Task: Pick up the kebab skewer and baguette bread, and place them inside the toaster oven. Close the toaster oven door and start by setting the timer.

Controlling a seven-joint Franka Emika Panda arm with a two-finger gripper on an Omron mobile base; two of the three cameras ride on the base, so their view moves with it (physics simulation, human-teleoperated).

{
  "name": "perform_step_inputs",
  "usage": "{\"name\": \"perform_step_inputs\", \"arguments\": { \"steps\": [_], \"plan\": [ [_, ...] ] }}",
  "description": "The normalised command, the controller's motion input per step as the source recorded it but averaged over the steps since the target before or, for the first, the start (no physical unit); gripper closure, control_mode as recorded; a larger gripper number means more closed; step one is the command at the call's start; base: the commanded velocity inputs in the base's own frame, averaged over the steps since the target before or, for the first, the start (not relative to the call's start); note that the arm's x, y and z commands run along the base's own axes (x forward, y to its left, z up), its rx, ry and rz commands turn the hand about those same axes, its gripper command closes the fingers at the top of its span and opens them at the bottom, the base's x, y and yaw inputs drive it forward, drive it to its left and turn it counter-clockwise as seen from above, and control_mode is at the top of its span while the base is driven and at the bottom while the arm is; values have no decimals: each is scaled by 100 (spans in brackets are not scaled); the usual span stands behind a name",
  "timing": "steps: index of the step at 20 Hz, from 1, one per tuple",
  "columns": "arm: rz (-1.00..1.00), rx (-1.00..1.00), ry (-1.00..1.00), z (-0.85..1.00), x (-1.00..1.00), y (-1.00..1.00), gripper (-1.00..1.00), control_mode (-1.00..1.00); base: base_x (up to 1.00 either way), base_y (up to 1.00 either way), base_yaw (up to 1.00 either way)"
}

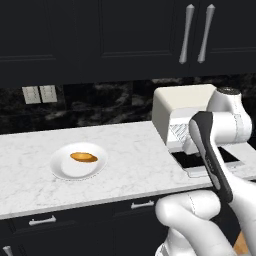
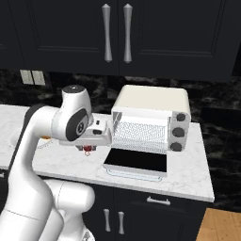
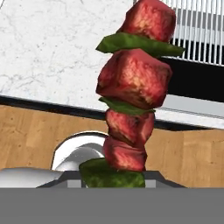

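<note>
My gripper is clenched on the skewer, holding it by its near end — in the hand view the stick runs straight away from my fingers, meat chunks and green slices stacked one beyond the next, so its long axis lies along my reach. In the right base view a little of the red meat shows just under my hand, which hangs above the counter at the oven's left front corner.

Next out from my hand is the door, dropped flat onto the counter with its dark glass facing up. Beyond it stands the open cavity with the wire rack; in the hand view the rack's bars lie past the skewer's far tip and off to one side of it.

The relation that matters, as I judge it: the rack lies ahead of my hand and to the side, so the skewer must swing across over the lowered door before it goes in.

Farthest from my hand, well apart on the opposite side from the oven, the baguette rests lengthwise on a white plate — not yet picked up.
</note>
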Motion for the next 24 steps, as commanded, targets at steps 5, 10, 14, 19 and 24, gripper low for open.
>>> {"name": "perform_step_inputs", "arguments": {
  "steps": [5, 10, 14, 19, 24],
  "plan": [
    [-5, 0, -4, 11, 5, -69, 100, -100, 0, 0, 0],
    [0, 4, -11, -2, 26, -12, 100, -100, 0, 0, 0],
    [0, 5, -7, -8, 41, 0, 100, -100, 0, 0, 0],
    [0, 3, -1, -11, 43, -1, 100, -100, 0, 0, 0],
    [0, 0, 0, -23, 25, -6, 100, -100, 0, 0, 0]
  ]
}}
